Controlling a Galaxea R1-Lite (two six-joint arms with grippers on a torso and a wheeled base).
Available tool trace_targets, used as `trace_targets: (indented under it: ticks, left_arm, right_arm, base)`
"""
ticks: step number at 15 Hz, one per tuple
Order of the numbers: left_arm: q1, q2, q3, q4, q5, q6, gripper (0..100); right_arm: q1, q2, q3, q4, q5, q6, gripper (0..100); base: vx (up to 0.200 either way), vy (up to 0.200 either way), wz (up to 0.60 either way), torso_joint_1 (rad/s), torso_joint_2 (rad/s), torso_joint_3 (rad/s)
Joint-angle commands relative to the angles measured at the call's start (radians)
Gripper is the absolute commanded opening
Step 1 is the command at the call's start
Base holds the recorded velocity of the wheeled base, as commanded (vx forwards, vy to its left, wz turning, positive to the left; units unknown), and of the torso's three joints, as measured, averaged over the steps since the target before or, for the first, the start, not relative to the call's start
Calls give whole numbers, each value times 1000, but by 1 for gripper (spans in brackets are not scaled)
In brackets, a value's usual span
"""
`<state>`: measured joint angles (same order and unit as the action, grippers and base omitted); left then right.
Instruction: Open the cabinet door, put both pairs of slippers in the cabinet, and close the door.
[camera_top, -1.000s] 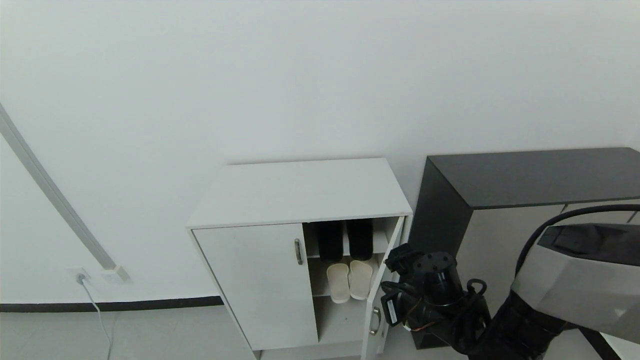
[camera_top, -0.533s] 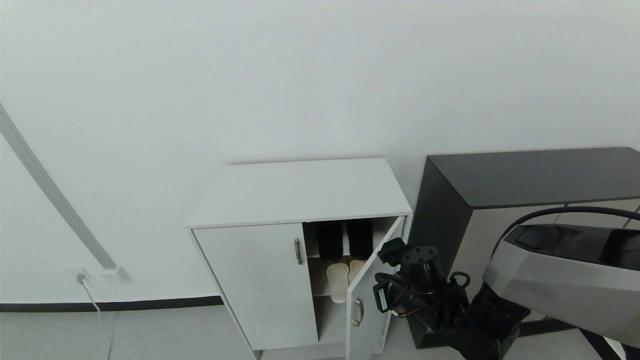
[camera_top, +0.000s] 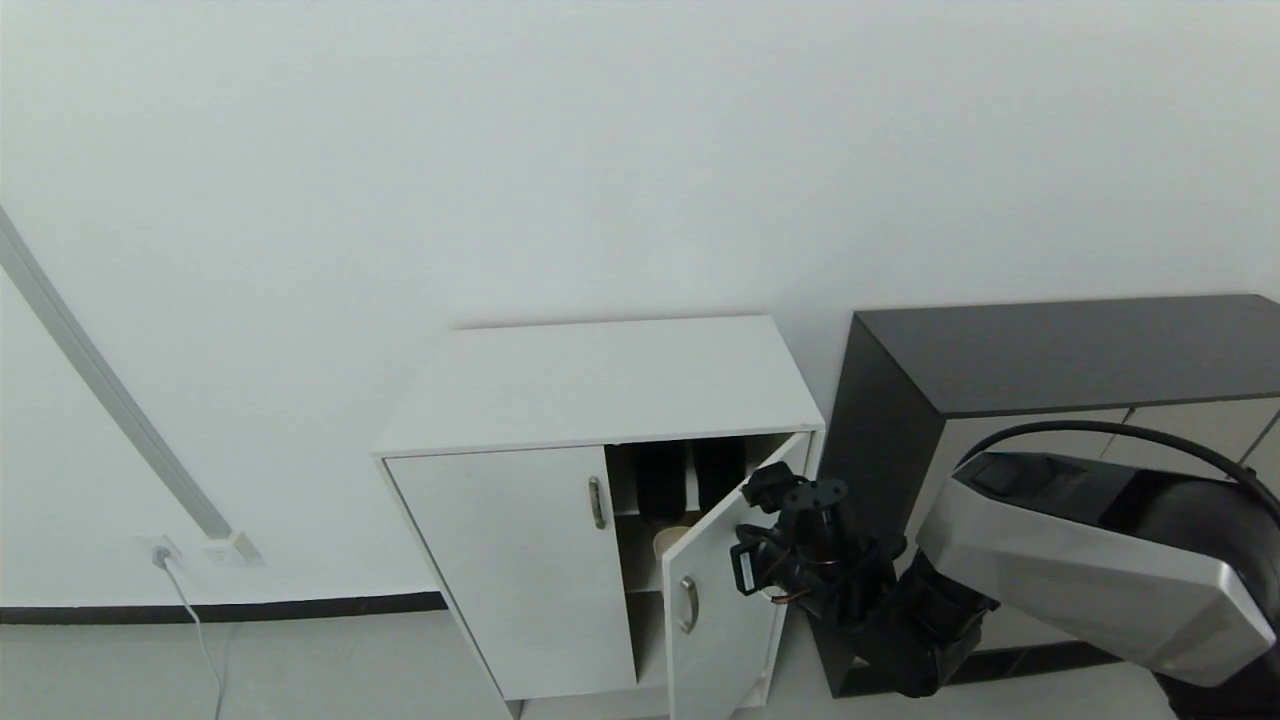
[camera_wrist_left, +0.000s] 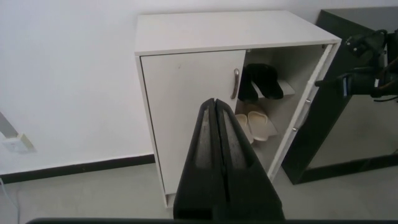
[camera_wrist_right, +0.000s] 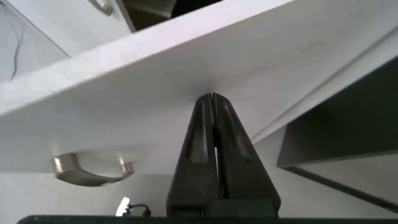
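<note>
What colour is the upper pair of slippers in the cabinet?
The upper slippers are black; clearest in the left wrist view.

Bright, even light; cabinet (camera_top: 600, 390) interior shadowed.

The right gripper (camera_wrist_right: 213, 99) has its two dark fingers pressed together with no gap between them. Their tips meet the flat white face of the cabinet door (camera_wrist_right: 280, 56), which runs slantwise across the view. A curved metal handle (camera_wrist_right: 87, 172) is fixed to this same face, off to one side of the fingers and apart from them. Past the door's edge, a strip of the dark cabinet interior (camera_wrist_right: 186, 7) shows. On the other side of the gripper stands a black piece of furniture (camera_wrist_right: 339, 134).
</note>
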<state>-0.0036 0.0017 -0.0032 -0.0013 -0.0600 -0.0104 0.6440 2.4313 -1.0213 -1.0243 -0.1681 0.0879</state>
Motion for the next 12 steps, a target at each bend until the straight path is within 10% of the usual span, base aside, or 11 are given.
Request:
trace_targets:
  ticks: [1,12]
  left_arm:
    - [1,0,0,0,0,0,0]
    - [1,0,0,0,0,0,0]
  right_arm:
    - [-4,46,-53,4,-1,1,0]
    - [-76,126,-290,85,1,1,0]
  base:
    - [0,0,0,0,0,0]
    - [0,0,0,0,0,0]
